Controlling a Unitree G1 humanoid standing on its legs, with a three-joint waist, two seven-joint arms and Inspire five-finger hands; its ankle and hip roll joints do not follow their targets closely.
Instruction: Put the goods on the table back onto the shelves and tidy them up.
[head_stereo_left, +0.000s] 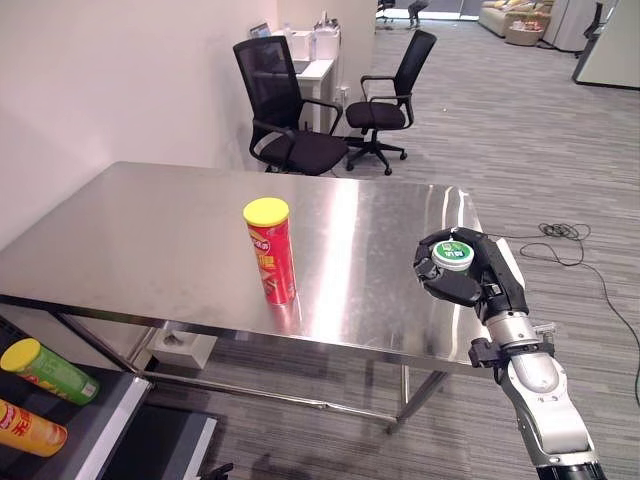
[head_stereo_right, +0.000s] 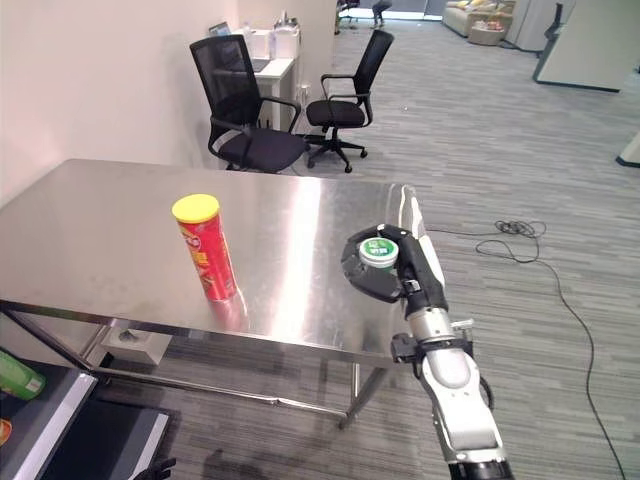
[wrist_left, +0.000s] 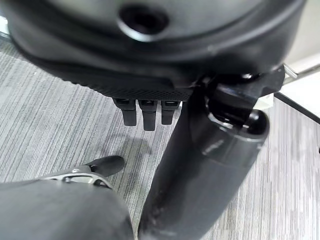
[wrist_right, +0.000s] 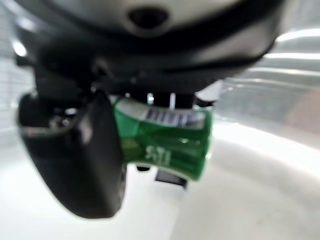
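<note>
The right robot hand (head_stereo_left: 462, 272) is curled around a small green can (head_stereo_left: 453, 255) over the table (head_stereo_left: 150, 230) edge; the shelf (head_stereo_left: 95, 425) lies far to its left, nearer the straight-fingered left robot hand (wrist_left: 145, 107).

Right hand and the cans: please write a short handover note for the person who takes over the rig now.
Right hand: shut on the small green can, at the table's right edge, white lid up.
Left hand: fingers straight, holds nothing, hanging over the floor.
Red chip can with yellow lid: upright on the table, untouched.
Shelf at lower left already holds a green chip can and an orange chip can, both standing upright.
Left to do: shelve the small green can, then the red chip can, and tidy.
</note>
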